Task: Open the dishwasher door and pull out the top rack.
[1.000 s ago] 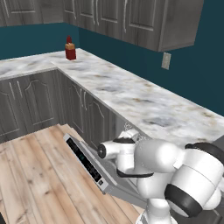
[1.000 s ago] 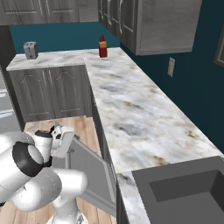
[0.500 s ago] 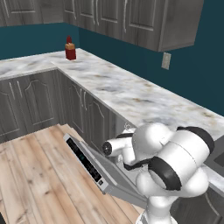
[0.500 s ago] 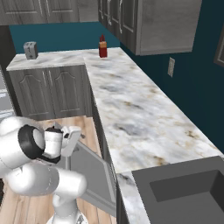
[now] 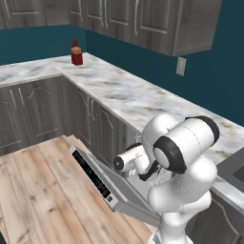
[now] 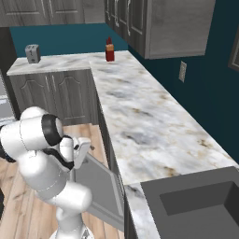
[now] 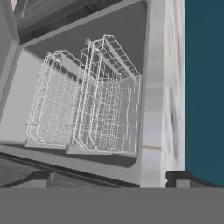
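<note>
The dishwasher door [image 5: 97, 180] hangs open, tilted down over the wood floor, with its black control strip along the outer edge; its grey inner face [image 6: 100, 186] shows in the right base view. My hand [image 6: 82, 146] is above the door, in front of the opening. My gripper [image 7: 113, 179] is open wide and holds nothing. It looks into the tub. The hand view is rolled, so the counter edge runs down its right side. Two wire racks stand inside: the top rack [image 7: 111, 96] next to the counter edge, the lower rack [image 7: 54, 100] to its left. Both sit back in the tub.
A marble counter [image 5: 133, 97] runs over dark cabinets. A red bottle [image 5: 76, 53] stands at the far corner, and a toaster [image 6: 32, 53] is far left. A sink [image 6: 196, 200] is at the near right. Wood floor [image 5: 38, 190] lies left of the door.
My arm's elbow and upper links have swung up and over while the hand stayed above the door. The door has not moved and the jaws have stayed wide.
</note>
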Motion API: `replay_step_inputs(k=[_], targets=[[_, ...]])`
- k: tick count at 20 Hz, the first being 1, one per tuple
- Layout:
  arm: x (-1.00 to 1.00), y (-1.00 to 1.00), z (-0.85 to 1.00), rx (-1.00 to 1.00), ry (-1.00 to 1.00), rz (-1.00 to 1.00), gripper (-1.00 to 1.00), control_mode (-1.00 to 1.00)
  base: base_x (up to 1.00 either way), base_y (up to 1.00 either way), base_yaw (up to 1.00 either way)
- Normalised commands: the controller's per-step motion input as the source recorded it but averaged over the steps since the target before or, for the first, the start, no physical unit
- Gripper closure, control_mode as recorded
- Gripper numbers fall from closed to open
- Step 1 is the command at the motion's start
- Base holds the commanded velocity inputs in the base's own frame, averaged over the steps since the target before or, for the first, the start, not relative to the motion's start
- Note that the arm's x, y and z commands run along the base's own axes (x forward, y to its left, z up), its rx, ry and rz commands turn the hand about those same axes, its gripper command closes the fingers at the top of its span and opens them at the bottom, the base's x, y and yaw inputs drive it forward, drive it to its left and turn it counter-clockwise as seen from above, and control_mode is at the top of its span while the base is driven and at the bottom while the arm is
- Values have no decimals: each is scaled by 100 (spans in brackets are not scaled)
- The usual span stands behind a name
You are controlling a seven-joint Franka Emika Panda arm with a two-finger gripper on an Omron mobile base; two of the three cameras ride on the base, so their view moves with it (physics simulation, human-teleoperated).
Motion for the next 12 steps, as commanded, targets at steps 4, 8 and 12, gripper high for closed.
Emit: replay_step_inputs(k=[4, 8, 12], targets=[[31, 0, -27, 0, 0, 0, -100, -100, 0, 0, 0], [47, 0, -25, -1, 0, 0, -100, -100, 0, 0, 0], [53, 0, -27, 0, 0, 0, -100, -100, 0, 0, 0]])
